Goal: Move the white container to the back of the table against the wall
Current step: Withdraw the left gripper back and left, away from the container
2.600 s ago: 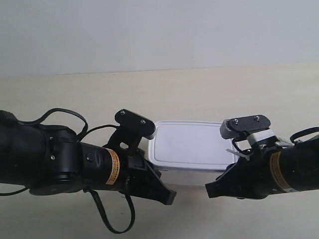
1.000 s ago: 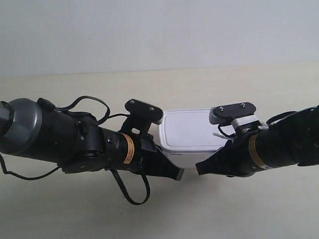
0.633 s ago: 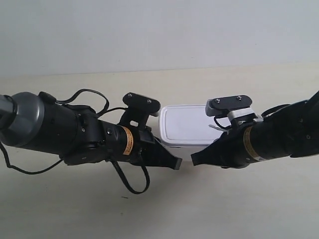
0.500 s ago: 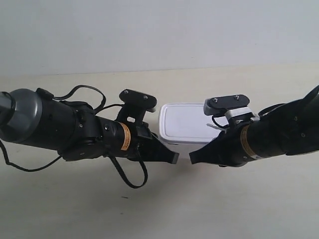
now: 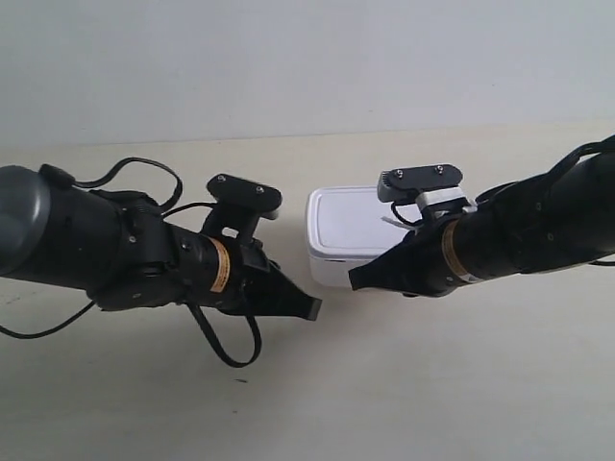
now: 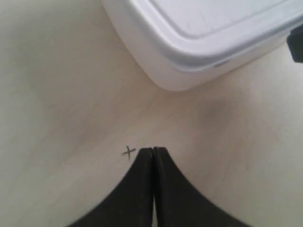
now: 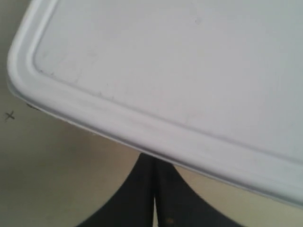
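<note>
R tool by white container

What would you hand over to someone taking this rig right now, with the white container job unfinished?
Left gripper: shut, empty, low over the table, just short of the white container and not touching it.
Right gripper: shut, tips hidden under the container's near rim, apparently against its side.
Container: lid on, flat on the table, with bare tabletop between it and the wall.
Done: right gripper is placed to push.
Left: slide the container back until it meets the wall.
</note>
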{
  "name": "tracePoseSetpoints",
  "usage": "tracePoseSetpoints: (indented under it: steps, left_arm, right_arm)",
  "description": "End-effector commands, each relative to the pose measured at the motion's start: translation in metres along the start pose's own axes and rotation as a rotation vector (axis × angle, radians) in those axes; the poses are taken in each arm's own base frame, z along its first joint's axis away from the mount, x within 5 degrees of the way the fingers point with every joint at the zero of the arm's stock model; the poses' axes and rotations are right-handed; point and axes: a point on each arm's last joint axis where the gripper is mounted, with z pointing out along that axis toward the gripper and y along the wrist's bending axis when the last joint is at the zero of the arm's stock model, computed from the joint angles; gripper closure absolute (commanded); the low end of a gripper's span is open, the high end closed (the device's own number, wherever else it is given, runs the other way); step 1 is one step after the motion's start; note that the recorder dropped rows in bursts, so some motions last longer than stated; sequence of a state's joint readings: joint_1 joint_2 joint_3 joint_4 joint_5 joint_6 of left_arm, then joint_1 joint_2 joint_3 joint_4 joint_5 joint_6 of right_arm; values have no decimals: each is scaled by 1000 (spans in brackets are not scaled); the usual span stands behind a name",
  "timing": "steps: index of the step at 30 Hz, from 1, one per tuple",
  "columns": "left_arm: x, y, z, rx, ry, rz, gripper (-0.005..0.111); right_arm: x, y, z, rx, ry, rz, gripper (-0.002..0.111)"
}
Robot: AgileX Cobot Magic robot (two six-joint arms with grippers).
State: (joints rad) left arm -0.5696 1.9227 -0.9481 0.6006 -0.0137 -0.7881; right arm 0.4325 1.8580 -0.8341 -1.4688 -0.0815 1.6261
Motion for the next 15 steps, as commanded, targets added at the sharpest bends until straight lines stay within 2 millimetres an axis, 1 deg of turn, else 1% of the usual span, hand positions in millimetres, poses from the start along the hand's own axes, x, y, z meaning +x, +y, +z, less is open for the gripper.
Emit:
tracePoseSetpoints:
  steps: [1,5,9,15]
  left_arm:
    - [4,-1,-24,40,-49,-36,107]
    - [15,-4,-44,96,-87,-69,107]
    - [28,-5,-61,130,-104,-91,107]
    - [51,-19,-85,217,-128,-63,107]
  right_arm:
    - [-7,2,8,-2,-6,-8,108]
    - [-10,1,17,4,-5,-11,108]
    - [-17,0,21,26,-20,-17,108]
    - [-25,-2,26,49,-37,-35,108]
